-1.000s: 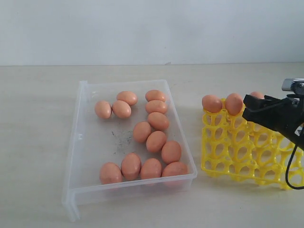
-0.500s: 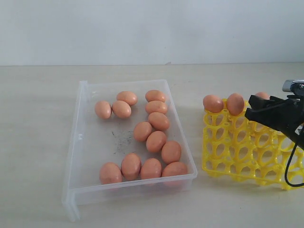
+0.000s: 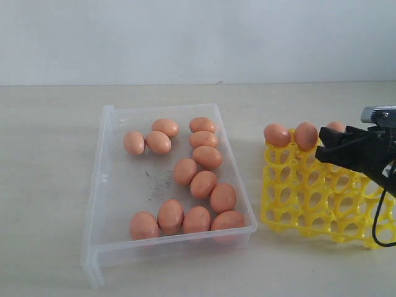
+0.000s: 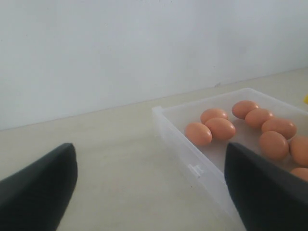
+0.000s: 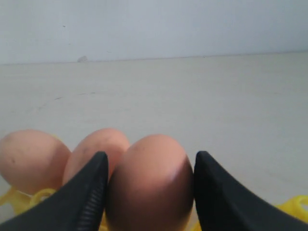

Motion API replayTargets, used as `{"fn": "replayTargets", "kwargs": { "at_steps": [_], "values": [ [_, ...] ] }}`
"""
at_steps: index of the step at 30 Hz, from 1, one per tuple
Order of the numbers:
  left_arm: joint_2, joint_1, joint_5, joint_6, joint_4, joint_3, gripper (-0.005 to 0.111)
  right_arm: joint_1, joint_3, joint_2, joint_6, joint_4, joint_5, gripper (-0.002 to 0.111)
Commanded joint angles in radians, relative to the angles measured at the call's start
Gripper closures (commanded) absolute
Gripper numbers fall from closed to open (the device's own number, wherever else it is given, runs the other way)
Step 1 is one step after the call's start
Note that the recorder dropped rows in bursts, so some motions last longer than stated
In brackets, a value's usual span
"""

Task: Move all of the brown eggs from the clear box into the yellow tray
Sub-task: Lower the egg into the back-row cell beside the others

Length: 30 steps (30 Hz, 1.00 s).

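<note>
Right jaws: pinched on an egg at the tray's far row, right of two seated eggs. They had barely shifted over the last second, so the placing was likely unfinished.
Left jaws: spread, empty, facing the box.
Box: thirteen eggs remained.
Room: near cups free; desk open around.

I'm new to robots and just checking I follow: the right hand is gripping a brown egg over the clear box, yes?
Not quite. The right hand does grip a brown egg, but over the yellow tray, beside two eggs already sitting there, not over the clear box. The exterior view shows this.
</note>
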Motion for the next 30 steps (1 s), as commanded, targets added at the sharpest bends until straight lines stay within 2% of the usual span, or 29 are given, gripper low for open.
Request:
{"fn": "replayTargets", "kwargs": {
  "at_steps": [1,5,16,19,22,26,30],
  "values": [
    [-0.004,-0.006,-0.008,-0.008,-0.007,0.004,0.029,-0.005,-0.001,-0.001,0.011,-0.012,-0.024,0.108],
    [-0.004,-0.006,-0.008,-0.008,-0.007,0.004,0.029,-0.005,-0.001,-0.001,-0.003,0.052,0.051,0.108],
    [-0.004,-0.006,-0.008,-0.008,-0.007,0.004,0.029,-0.005,-0.001,-0.001,0.018,0.024,0.130,0.107],
    [-0.004,-0.006,-0.008,-0.008,-0.007,0.004,0.029,-0.005,-0.001,-0.001,0.018,0.004,0.130,0.097],
    [-0.004,-0.006,-0.008,-0.008,-0.007,0.004,0.029,-0.005,-0.001,-0.001,0.018,0.001,0.133,0.077],
    [-0.004,-0.006,-0.008,-0.008,-0.007,0.004,0.029,-0.005,-0.001,-0.001,0.018,0.001,0.133,0.056],
    [-0.004,-0.006,-0.008,-0.008,-0.007,0.004,0.029,-0.005,-0.001,-0.001,0.016,0.004,0.119,0.050]
  ]
}}
